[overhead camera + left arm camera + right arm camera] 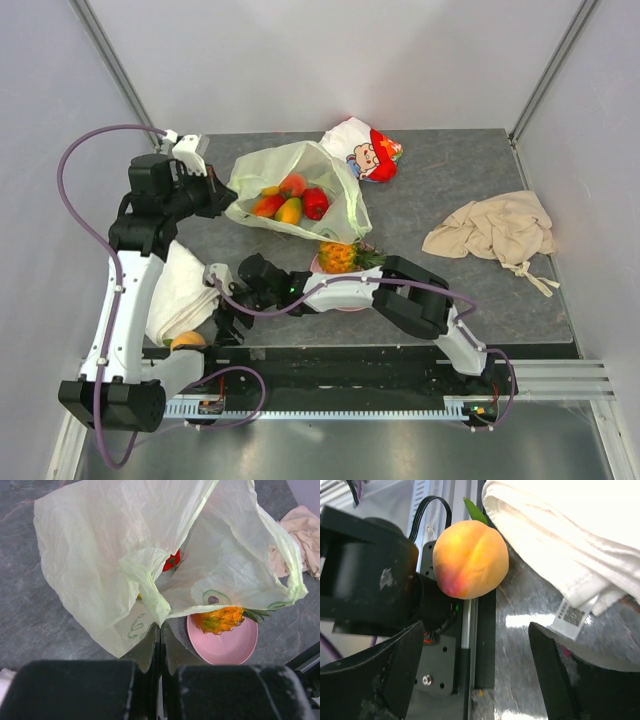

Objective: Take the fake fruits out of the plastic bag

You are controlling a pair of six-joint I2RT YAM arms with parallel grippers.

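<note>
**Ops:** Status on the plastic bag point(296, 178)?

**Me:** I'm holding it with the left fingers point(154, 645). They're clenched tight on a twisted fold of the bag's rim, and the film is billowing out beyond them. The bag is sitting just behind the pink plate point(225, 652), toward its far-left side.

**Ops:** Fake fruits?

**Me:** I'm seeing most of the fake fruits point(290, 203) lying inside the bag and showing through its open mouth. There's a red pepper piece point(315, 203), a yellow-red mango point(290, 211) and two more orange-toned ones. The pineapple point(220, 619) is lying on its side at the plate's far rim, crown pointing right. In the left wrist view the bag's hem is draping over it.

**Ops:** And the peach?

**Me:** The peach point(470, 560) is sitting well left of the plate and nearer to me. It's off the grey bench point(430, 200) top, on the black rail hardware by the left arm's base. It's lying just beside the folded white towel point(555, 525).

**Ops:** Right side?

**Me:** The right fingers point(224, 326) are standing released, spread wide and pointing down at the peach. The peach is lying beyond the tips, not between them, so they're gripping nothing.

**Ops:** Anything else around?

**Me:** The cartoon pouch point(365, 150) is lying well behind the plate. The beige cloth point(495, 230) is lying crumpled well right of the plate.
</note>
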